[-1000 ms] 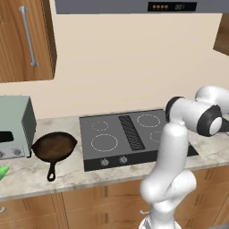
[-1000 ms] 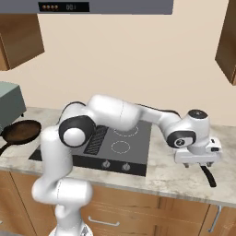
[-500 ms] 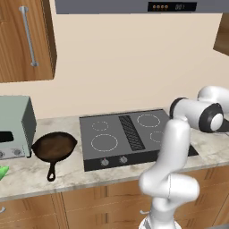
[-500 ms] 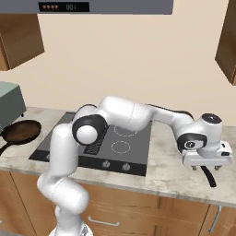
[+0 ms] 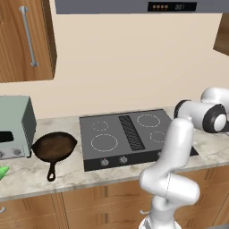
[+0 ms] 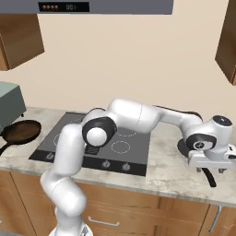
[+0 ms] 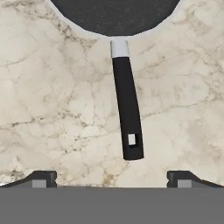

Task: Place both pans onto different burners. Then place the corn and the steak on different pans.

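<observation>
**Claw above the long pan handle, spread and aligned for descent**

Marble surface (image 7: pixel 52 87) runs along the lower part of both base views, carrying the dark cooktop (image 5: pixel 134 134) at centre with its four outlined burners (image 5: pixel 104 142). All four burners are bare.

**Grey pan.** In the hand view, the round body of the grey pan (image 7: pixel 116 15) sits at the top edge of the frame. Its long thin handle (image 7: pixel 127 113) runs from there down toward the bottom centre, close to vertical with a slight lean to the right. The handle end lies between the two fingertips (image 7: pixel 41 179), nearer the right one. In the right base view the claw (image 6: pixel 212 161) hangs at the right of the frame, over the surface right of the cooktop, with the handle end showing just below it.

**Claw state.** Jaws are spread wide and grip nothing. The handle's long axis crosses the line between the tips, so a straight descent should bracket it.

**Clearance.** Bare marble lies on both sides of the handle. The surface's front edge is near the handle end.

**Other items.**
- The cast-iron skillet (image 5: pixel 54 146) rests on the surface left of the cooktop, beside the toaster oven (image 5: pixel 15 127).
- A green tip, probably the corn (image 5: pixel 2 172), shows at the left edge.
</observation>
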Motion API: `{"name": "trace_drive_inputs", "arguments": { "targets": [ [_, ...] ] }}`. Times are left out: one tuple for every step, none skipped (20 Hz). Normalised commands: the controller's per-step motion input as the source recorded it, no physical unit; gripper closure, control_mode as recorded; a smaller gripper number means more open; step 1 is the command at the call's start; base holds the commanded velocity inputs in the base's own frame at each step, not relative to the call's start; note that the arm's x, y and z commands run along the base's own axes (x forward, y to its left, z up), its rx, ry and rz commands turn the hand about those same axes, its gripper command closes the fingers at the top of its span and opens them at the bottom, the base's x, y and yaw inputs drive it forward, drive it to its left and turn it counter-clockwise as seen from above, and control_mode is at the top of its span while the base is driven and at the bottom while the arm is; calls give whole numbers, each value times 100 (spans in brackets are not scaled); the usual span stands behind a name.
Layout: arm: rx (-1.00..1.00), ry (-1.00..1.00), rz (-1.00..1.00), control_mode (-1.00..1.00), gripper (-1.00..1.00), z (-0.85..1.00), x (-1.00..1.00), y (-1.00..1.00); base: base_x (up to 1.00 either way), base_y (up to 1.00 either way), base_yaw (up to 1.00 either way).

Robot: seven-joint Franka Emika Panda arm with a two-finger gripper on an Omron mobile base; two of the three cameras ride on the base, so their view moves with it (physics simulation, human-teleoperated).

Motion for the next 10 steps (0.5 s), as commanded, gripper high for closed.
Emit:
{"name": "trace_drive_inputs", "arguments": {
  "targets": [
    [0, 0, 0, -100, -100, -31, 0, 0, 0, 0, 0],
    [0, 0, 0, -100, -100, -30, 5, 0, 0, 0, 0],
    [0, 0, 0, -100, -100, -29, 11, 0, 0, 0, 0],
    [0, 0, 0, -100, -100, -29, 13, 0, 0, 0, 0],
    [0, 0, 0, -100, -100, -27, 14, 0, 0, 0, 0],
    [0, 1, 0, -100, -100, -22, 8, 0, 0, 0, 0],
    [0, 2, 0, -100, -100, -22, 6, 0, 0, 0, 0],
    [0, 1, 0, -100, -100, -24, 7, 0, 0, 0, 0],
    [0, 1, 0, -100, -100, -21, 10, 0, 0, 0, 0],
    [0, 1, 0, -100, -100, -19, 12, 0, 0, 0, 0]
  ]
}}
